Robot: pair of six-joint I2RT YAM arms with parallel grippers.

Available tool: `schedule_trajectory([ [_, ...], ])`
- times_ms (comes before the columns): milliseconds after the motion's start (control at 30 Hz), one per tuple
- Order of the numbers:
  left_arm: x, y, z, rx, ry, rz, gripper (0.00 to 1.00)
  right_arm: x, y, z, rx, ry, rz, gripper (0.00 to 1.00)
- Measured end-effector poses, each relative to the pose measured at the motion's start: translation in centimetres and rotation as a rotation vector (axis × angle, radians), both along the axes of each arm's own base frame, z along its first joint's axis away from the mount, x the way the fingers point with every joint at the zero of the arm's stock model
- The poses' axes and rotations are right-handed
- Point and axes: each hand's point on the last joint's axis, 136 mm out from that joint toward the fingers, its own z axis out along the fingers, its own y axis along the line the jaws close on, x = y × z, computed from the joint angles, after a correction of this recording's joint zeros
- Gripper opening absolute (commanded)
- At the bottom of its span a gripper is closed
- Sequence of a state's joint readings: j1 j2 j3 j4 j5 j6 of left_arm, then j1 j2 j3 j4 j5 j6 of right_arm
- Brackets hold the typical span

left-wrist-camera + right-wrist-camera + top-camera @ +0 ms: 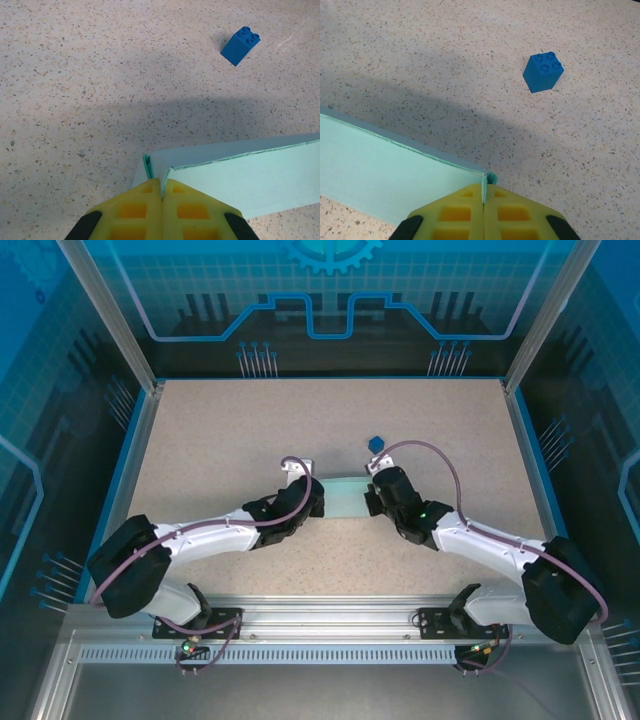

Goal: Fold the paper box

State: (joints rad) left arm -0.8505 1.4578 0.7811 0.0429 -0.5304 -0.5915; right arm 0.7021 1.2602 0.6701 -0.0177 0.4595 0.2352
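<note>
Top external view: table (220,440), speckled beige, blue-edged. The paper box (345,486) sits just below mid-frame, a pale sky-blue strip running left to right between the two arm heads. Only its ends are hidden by the arms, and most of it shows.

Left gripper (316,492) meets the box's left end. Right gripper (370,496) meets its right end. The two arms angle in from the lower corners of the frame, heads facing each other across the strip.

Left wrist view: left gripper (161,183) at bottom centre, yellow pads pressed flat together with no gap between them. The paper box (250,185) stretches from the pads out to the right edge of the frame. Its near corner, a folded double layer of card, runs down into the seam between the pads. Pinched there, by the look of it.

Right wrist view: right gripper (484,189) at bottom centre, pads likewise pressed together. The paper box (385,175) fills the lower left, a long flat face. Its end edge drops straight into the line where the pads meet, so this end is gripped too. A small tab of card pokes out just right of the seam.

Small dark blue brick (376,443), studded on top, rests on the table above the box and apart from it. It appears upper right in the left wrist view (240,45), tilted, and upper right in the right wrist view (543,72).
</note>
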Motion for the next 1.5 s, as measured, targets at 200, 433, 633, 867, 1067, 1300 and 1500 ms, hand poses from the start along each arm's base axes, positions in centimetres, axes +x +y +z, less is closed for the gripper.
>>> schedule_trajectory([
  [200,-0.1,-0.1,0.0,0.028,-0.013,-0.014,0.00,-0.1,0.7,1.2,-0.007,0.023,0.039,0.29],
  [433,-0.1,-0.4,0.0,0.052,-0.027,-0.031,0.00,-0.2,0.9,3.2,0.003,0.019,0.064,0.41],
  [633,-0.2,-0.4,0.0,0.071,-0.036,-0.038,0.00,0.7,-0.3,5.4,0.100,0.043,0.069,0.47],
  [867,-0.4,-0.6,0.0,0.079,-0.041,-0.043,0.00,3.6,-1.1,5.3,0.249,0.155,0.078,0.48],
  [1067,-0.4,-0.6,0.0,0.083,-0.045,-0.041,0.00,3.3,0.3,1.4,0.293,0.309,0.108,0.47],
  [1300,-0.6,-0.7,0.0,0.092,-0.049,-0.047,0.00,1.8,0.4,-0.1,0.341,0.346,0.098,0.47],
  [1500,-0.8,-0.7,-0.1,0.112,-0.051,-0.056,0.05,0.9,0.5,-0.5,0.369,0.313,0.081,0.47],
])
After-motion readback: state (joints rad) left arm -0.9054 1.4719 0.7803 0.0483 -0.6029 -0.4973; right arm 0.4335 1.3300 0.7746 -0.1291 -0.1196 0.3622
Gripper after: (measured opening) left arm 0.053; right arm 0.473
